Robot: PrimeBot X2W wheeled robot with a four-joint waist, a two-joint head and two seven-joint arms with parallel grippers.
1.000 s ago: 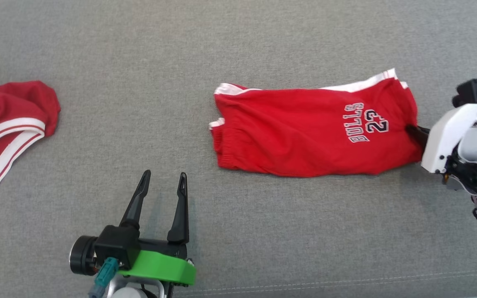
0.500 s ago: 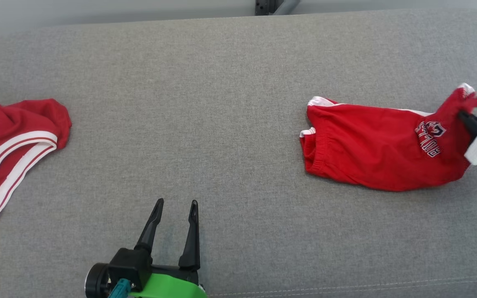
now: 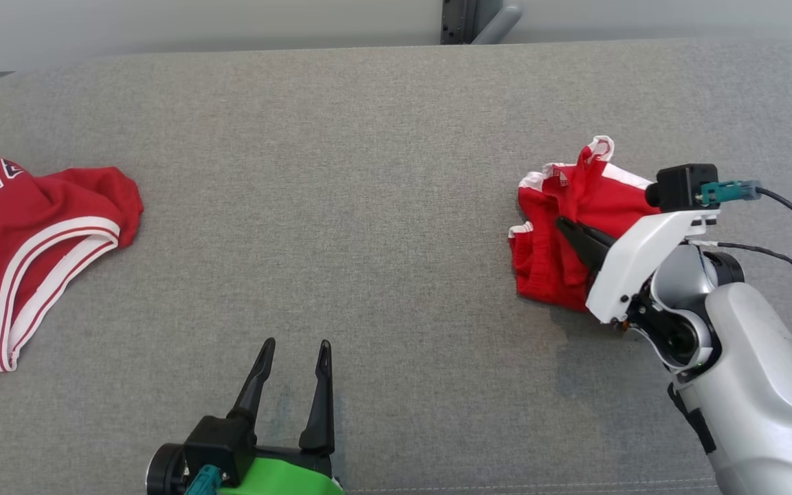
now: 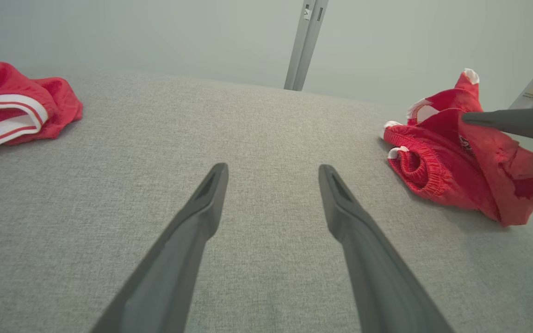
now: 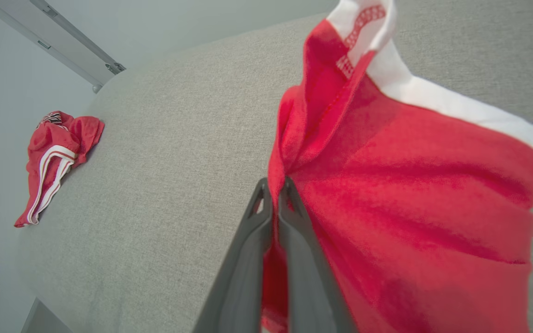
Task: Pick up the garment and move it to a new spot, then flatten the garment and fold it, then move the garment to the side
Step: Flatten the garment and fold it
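We have the shorts (image 3: 547, 265) partly lifted: the fold looks underway.
Flat 1 s ago, they now bunch under our right gripper (image 5: 274, 187), pinched on fabric; left gripper (image 3: 294, 350) waits, fingers apart.

red shorts (image 3: 568, 227), bunched, one edge lifted
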